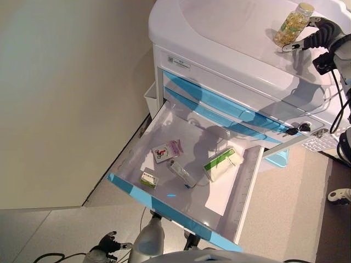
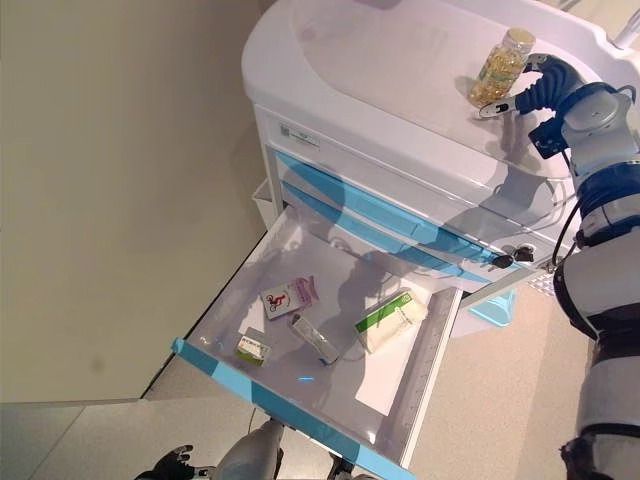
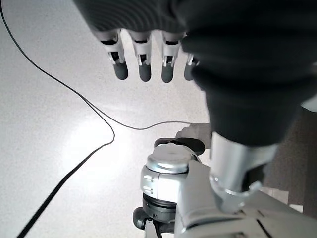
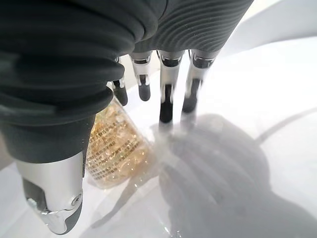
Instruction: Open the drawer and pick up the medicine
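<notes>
We find the right hand (image 2: 545,88) on the cabinet top (image 2: 400,60), fingers straight and loose, gripping nothing. Just beside it stands the medicine bottle (image 2: 500,68): clear, upright, pale-capped, full of amber capsules. Below, the open drawer (image 2: 300,420) holds four small boxes. The left hand (image 1: 107,244) hangs near the floor, fingers relaxed and empty.

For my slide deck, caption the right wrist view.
Right hand, fingers straight, beside a clear bottle of golden capsules standing on the white cart top.
</notes>
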Tool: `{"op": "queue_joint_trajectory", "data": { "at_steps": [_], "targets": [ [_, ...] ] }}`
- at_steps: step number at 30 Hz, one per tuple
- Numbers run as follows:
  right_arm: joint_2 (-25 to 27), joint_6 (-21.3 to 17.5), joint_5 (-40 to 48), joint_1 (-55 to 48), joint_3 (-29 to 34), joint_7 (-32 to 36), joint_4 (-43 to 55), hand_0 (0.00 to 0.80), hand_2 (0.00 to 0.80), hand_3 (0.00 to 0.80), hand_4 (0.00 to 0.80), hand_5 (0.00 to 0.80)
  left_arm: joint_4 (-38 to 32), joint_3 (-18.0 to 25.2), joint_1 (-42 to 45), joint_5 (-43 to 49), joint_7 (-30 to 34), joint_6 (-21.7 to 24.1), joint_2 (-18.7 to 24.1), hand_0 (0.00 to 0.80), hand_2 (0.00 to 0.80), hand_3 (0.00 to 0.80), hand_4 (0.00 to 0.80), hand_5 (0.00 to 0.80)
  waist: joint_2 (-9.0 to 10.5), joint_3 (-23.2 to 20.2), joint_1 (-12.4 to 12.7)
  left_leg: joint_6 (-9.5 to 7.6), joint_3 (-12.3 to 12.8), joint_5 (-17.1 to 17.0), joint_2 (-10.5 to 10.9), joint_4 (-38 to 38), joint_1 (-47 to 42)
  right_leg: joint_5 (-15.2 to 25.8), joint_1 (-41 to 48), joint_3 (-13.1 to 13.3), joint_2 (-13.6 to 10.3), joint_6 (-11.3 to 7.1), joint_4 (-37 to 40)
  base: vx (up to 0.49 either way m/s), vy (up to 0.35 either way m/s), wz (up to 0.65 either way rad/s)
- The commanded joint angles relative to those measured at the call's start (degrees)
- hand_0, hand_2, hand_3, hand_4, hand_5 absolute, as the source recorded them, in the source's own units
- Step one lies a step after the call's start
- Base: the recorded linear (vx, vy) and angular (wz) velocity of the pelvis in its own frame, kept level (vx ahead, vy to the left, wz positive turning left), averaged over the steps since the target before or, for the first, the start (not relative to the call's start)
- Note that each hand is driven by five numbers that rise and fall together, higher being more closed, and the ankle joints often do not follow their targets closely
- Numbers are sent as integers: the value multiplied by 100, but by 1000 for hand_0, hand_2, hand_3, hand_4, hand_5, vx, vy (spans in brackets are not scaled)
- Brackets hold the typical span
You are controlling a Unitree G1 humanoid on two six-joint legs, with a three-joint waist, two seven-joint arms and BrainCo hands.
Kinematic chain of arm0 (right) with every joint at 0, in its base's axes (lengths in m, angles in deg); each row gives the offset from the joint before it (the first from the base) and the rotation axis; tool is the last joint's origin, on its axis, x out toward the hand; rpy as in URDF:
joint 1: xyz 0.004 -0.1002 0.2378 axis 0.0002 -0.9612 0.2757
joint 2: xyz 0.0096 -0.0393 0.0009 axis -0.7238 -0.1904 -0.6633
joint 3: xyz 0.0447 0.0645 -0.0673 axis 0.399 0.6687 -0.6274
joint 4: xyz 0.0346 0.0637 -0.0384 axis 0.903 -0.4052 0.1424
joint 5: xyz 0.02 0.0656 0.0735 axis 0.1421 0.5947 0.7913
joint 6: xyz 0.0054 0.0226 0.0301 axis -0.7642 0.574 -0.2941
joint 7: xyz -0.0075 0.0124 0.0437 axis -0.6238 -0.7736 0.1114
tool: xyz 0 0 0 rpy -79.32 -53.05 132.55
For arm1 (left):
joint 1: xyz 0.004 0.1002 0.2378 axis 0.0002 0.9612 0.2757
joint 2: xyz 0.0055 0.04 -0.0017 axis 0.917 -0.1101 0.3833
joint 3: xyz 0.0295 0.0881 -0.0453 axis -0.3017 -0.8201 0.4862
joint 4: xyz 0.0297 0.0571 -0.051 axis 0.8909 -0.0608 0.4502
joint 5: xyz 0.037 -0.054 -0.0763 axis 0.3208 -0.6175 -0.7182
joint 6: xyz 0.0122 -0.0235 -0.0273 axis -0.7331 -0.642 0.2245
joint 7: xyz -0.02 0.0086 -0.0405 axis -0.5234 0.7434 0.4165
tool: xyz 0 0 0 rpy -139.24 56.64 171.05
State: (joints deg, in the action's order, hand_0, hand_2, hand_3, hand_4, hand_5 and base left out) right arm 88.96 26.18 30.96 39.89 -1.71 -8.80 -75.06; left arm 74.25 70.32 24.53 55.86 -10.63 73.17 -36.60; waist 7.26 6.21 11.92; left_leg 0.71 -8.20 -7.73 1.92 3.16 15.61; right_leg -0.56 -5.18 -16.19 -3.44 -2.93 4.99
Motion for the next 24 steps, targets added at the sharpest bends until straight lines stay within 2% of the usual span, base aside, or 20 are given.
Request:
{"op": "queue_joint_trajectory", "data": {
  "at_steps": [1, 13, 24],
  "targets": [
    [35, -161, -53, 461, -264, -204, -70, 0, 0, 0, 0, 0, 206, -23, -108, -30, -90, -27, -18, 0, 0, 0, 0, 0, 115, -49, -47, -3, 228, 357, 138, 17, -297, 353, -454, 28, -143, -215, -383, 0, 0, 0],
    [291, -172, -219, 425, -211, -325, -154, 0, 0, 0, 0, 0, 239, -51, -103, 45, -87, -35, -18, 0, 0, 0, 0, 0, 113, -137, -168, -25, 273, 419, 170, 39, -424, 347, -360, 95, -164, -229, -391, 0, 0, 0],
    [809, -190, -537, 122, -110, -357, -165, 0, 0, 0, 0, 0, 184, -64, -89, 196, -23, -31, -6, 0, 0, 0, 0, 0, -12, -295, -377, -37, 402, 472, 227, 78, -600, 372, -231, 213, -204, -259, -358, -11, 20, -6]
  ]
}}
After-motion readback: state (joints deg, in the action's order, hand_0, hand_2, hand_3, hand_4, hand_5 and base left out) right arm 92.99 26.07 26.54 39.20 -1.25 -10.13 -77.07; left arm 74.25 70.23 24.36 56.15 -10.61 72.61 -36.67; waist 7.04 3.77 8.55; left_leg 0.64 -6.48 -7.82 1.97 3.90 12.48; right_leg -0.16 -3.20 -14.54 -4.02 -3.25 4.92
